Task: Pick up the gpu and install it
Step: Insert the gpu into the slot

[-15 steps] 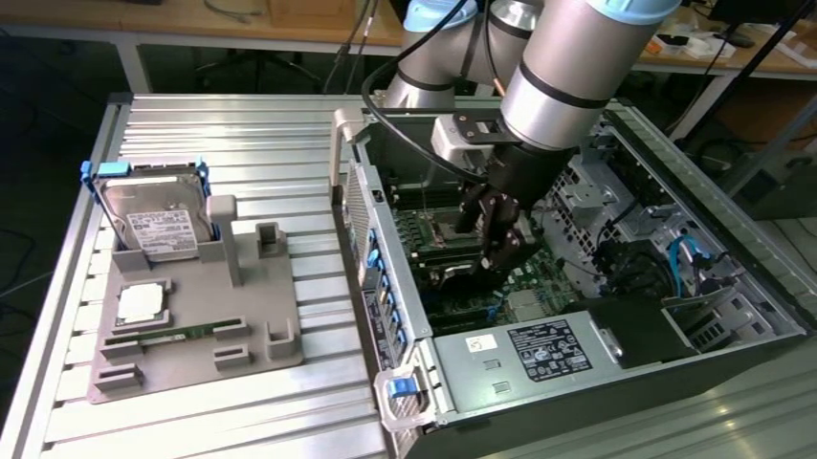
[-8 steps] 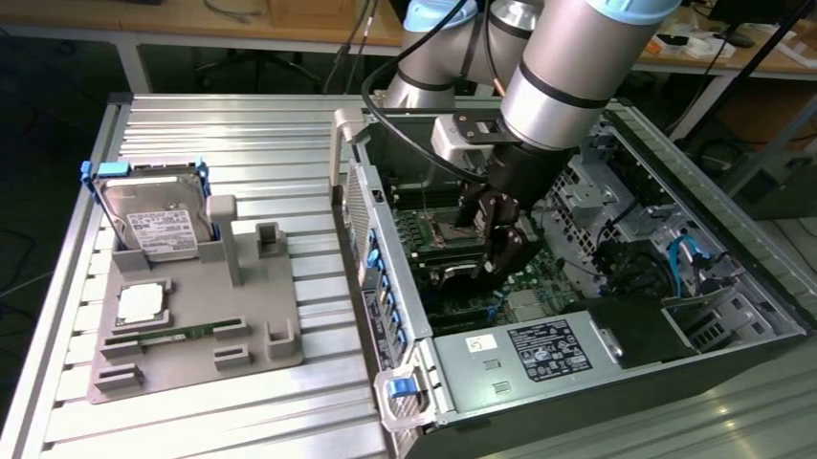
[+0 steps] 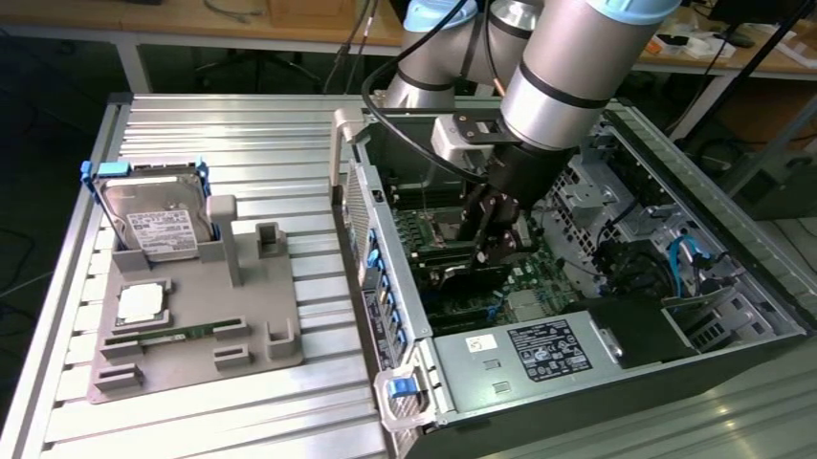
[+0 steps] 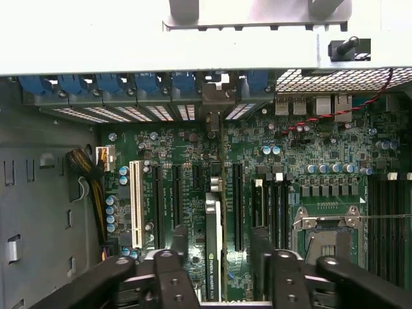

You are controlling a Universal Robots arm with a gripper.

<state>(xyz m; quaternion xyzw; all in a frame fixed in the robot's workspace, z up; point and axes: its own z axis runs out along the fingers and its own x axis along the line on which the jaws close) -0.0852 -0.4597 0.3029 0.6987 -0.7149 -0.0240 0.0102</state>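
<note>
Gpu (image 4: pixel 214 248) stands seated on the motherboard (image 4: pixel 309 148) between the claw's (image 4: pixel 219 248) spread fingers.

High exterior view; wrist close over motherboard (image 4: pixel 257 174)

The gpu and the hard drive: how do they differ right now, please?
The gpu stands on edge on the motherboard inside the case; the hard drive leans in the grey holder outside it. The gpu is a thin dark card; the hard drive is a thicker silver block with a white label. Both are flat.
</note>
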